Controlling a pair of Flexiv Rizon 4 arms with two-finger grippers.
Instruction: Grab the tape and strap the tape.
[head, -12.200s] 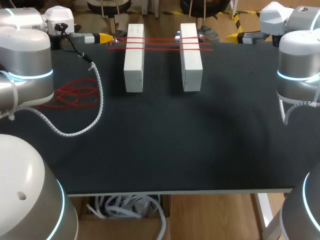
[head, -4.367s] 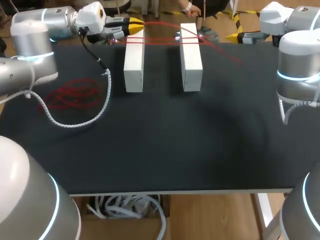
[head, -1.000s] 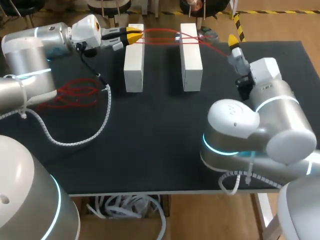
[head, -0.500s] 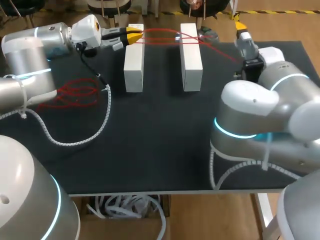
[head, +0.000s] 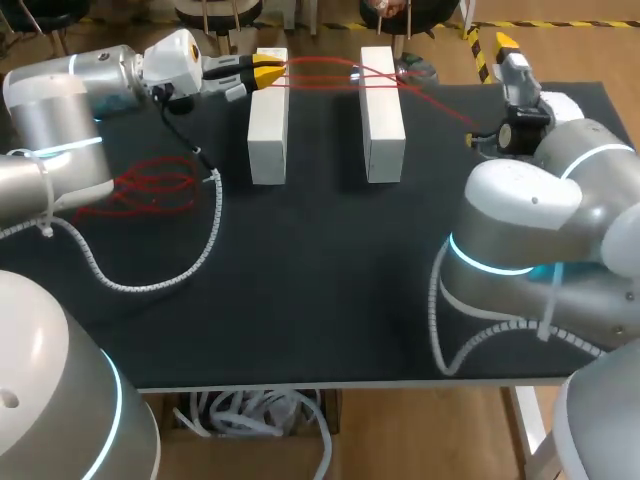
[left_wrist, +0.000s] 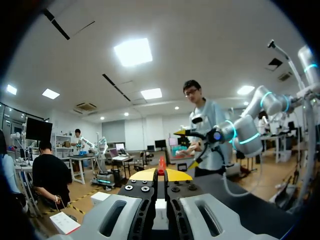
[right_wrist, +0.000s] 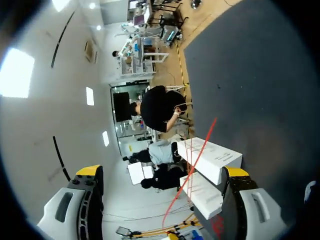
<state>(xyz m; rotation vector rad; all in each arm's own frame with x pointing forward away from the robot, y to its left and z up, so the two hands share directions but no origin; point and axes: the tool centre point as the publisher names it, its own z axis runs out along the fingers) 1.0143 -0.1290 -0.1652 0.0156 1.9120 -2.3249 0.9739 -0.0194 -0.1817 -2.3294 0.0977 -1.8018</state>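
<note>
Left gripper (head: 266, 70): upper left, tips pinching red tape (head: 325, 68) end. Right gripper (head: 507, 44): upper right, fingers spread, empty. Tape spans white blocks (head: 268, 115), upper middle, tail trailing right. Likely light, limp, thin; take your hold on loose tail.

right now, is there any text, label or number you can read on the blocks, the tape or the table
No text, label or number can be read in any view.
Left white block: no readable print.
Right white block: its top looks blank.
Red tape: plain, no marks.
Black table: plain, no marks.
</note>
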